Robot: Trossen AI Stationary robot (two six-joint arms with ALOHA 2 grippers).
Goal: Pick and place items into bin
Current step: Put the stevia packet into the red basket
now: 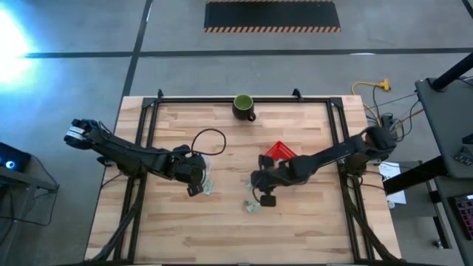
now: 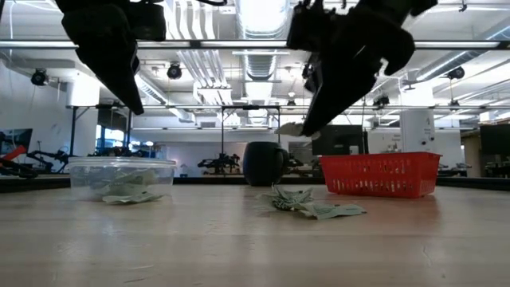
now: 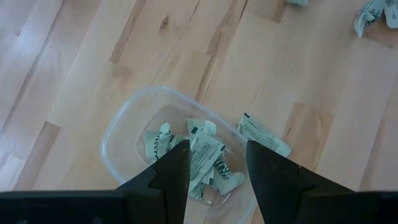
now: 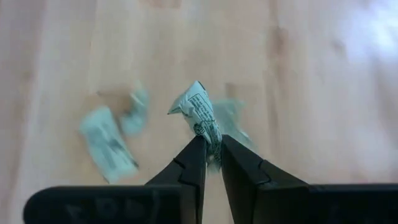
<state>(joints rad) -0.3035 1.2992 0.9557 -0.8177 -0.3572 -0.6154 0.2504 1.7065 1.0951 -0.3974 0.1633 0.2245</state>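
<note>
My left gripper (image 3: 216, 163) is open and empty, above a clear plastic tub (image 3: 115, 127) that holds several pale green-and-white packets (image 3: 205, 158). One more packet (image 3: 264, 135) lies at the tub's rim. In the high view this gripper (image 1: 196, 185) is left of the table's middle. My right gripper (image 4: 211, 149), right of the middle (image 1: 262, 193), is shut on one packet (image 4: 198, 115) above the table. Loose packets (image 2: 307, 203) lie on the wood below it and also show in the high view (image 1: 251, 207). My right gripper pinches one end of the crinkled packet (image 4: 208, 134) between its two fingertips, coming from above and pointing down. The rest of the packet sticks out past the fingertips. It is lifted clear of the table, as the low view (image 2: 291, 127) shows.
A red mesh basket (image 1: 279, 151) stands just behind my right gripper and shows in the low view (image 2: 380, 174). A dark green mug (image 1: 244, 107) stands at the far edge. A black cable loop (image 1: 209, 140) lies behind my left gripper. The near end of the table is bare wood.
</note>
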